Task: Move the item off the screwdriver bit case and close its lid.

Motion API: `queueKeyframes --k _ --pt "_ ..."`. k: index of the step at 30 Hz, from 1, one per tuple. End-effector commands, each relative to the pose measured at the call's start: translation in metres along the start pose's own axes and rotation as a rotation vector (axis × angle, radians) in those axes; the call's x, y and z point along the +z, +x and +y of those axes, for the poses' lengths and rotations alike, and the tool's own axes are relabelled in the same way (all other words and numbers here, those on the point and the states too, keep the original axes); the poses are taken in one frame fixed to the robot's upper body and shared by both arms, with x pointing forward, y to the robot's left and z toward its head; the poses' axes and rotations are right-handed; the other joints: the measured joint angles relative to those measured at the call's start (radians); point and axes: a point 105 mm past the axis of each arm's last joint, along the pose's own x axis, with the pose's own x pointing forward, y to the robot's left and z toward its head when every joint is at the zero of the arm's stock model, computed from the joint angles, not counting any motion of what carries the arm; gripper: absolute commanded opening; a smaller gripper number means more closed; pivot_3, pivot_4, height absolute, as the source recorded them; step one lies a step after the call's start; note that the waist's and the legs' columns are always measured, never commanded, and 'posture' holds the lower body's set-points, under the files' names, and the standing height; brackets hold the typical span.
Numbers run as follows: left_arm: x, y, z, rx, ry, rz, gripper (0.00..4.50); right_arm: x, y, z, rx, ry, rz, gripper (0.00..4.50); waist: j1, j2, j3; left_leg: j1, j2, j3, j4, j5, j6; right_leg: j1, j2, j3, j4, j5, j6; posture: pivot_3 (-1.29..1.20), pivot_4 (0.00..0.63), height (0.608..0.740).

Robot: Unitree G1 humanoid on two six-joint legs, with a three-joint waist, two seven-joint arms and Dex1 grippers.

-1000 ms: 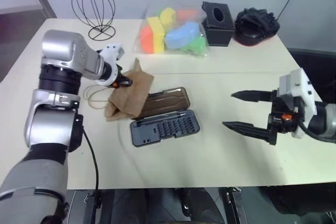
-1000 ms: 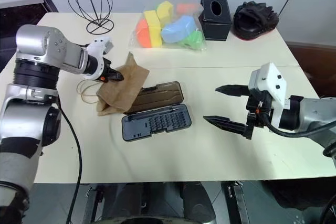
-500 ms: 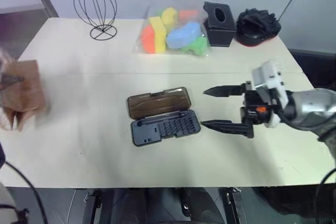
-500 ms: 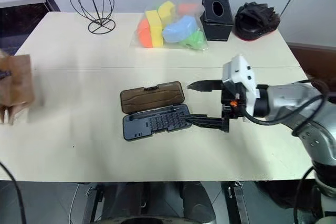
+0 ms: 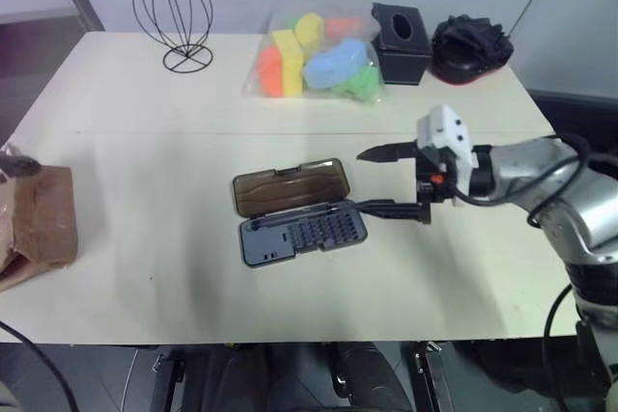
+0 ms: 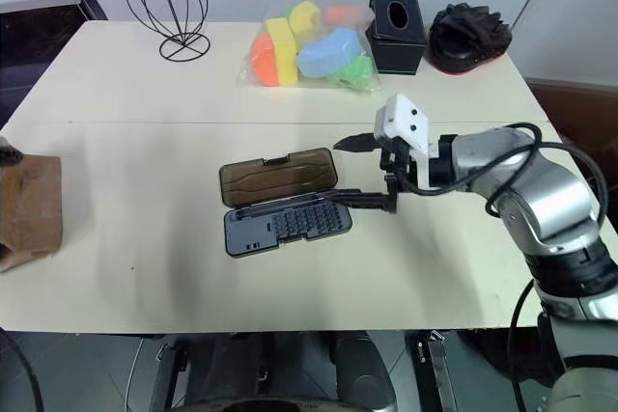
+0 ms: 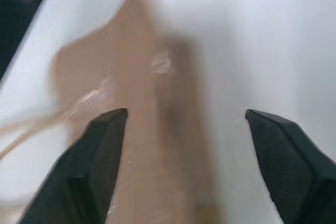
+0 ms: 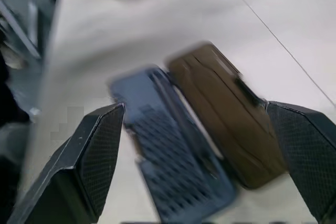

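Looking past my work area, I count one wire stand (image 5: 174,16), one sponge bag (image 5: 314,55), one tissue box (image 5: 402,42) along the far edge. One bit case (image 5: 301,233) lies mid-table, lid (image 5: 290,188) flat open, bare tabletop (image 5: 154,161) around it. My right gripper (image 5: 372,181) is spread beside it. The paper bag (image 5: 41,224) sits at the left edge; left gripper (image 7: 184,116) spread over it.

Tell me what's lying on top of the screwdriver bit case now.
Nothing lies on the screwdriver bit case: its bits show, and the lid lies open flat. The paper bag sits at the table's left edge.
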Motion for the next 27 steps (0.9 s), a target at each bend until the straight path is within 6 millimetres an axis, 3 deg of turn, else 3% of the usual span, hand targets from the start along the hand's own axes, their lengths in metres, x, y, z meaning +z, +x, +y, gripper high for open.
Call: queueKeyframes --k 1,3,5,7,10,14,19,22,27 --pt "0.036 -0.047 -0.021 -0.198 0.129 -0.193 3.49 0.004 0.013 -0.014 0.014 -0.084 0.023 4.50 -0.007 0.000 0.000 0.000 0.000 0.000 0.000 0.000 0.000 0.000 0.000 0.000 0.000 0.000 0.000 0.00 0.150 0.737" --pt "0.046 -0.074 -0.052 -0.402 0.264 -0.300 3.49 0.001 0.027 -0.025 0.028 -0.096 0.040 4.50 -0.012 0.001 0.000 0.000 0.000 0.000 -0.001 0.000 0.000 -0.001 0.000 0.000 0.000 0.000 0.000 0.00 0.150 0.737" --pt "0.039 -0.094 -0.083 -0.589 0.394 -0.330 3.49 -0.003 0.042 -0.039 0.018 -0.098 0.066 4.50 -0.015 0.001 0.000 0.000 0.000 0.001 -0.001 0.000 0.000 -0.001 0.000 0.000 0.000 0.000 0.000 0.00 0.150 0.737" --pt "0.016 -0.101 -0.114 -0.759 0.523 -0.299 3.49 -0.007 0.057 -0.052 0.007 -0.104 0.094 4.50 -0.015 0.001 0.001 0.000 0.000 0.001 -0.001 0.000 -0.001 -0.001 -0.001 0.000 0.000 0.000 -0.001 0.00 0.150 0.737" --pt "-0.029 -0.092 -0.154 -0.927 0.679 -0.188 3.49 -0.015 0.076 -0.063 0.015 -0.128 0.146 4.50 -0.014 0.003 0.001 0.000 0.000 0.002 -0.001 0.000 -0.001 0.000 -0.002 0.001 0.000 0.000 0.000 0.00 0.150 0.737" --pt "-0.079 -0.080 -0.183 -1.053 0.827 -0.076 3.49 -0.036 0.093 -0.073 0.032 -0.131 0.257 4.50 -0.017 0.003 0.001 0.000 0.000 0.001 -0.001 0.000 -0.001 0.000 -0.001 0.001 0.001 0.001 -0.001 0.00 0.150 0.737" --pt "-0.080 -0.083 -0.193 -1.099 0.806 -0.105 3.49 -0.049 0.102 -0.087 -0.018 -0.098 0.331 4.50 -0.018 0.003 0.001 0.000 0.000 0.001 -0.001 0.000 -0.001 -0.001 0.000 0.002 0.001 0.001 -0.002 0.00 0.150 0.737" --pt "-0.068 -0.093 -0.191 -1.105 0.767 -0.152 3.55 -0.060 0.105 -0.092 -0.072 -0.043 0.367 3.67 -0.020 0.003 0.002 0.000 0.000 0.001 -0.001 0.000 -0.001 -0.001 0.000 0.002 0.001 0.001 -0.002 0.00 0.150 0.737" --pt "-0.065 -0.095 -0.191 -1.090 0.763 -0.171 3.55 -0.073 0.109 -0.084 -0.032 -0.041 0.401 1.22 -0.022 0.003 0.001 0.003 0.000 0.000 -0.002 0.000 -0.001 0.002 0.000 0.002 0.001 0.001 -0.002 0.00 0.150 0.737"
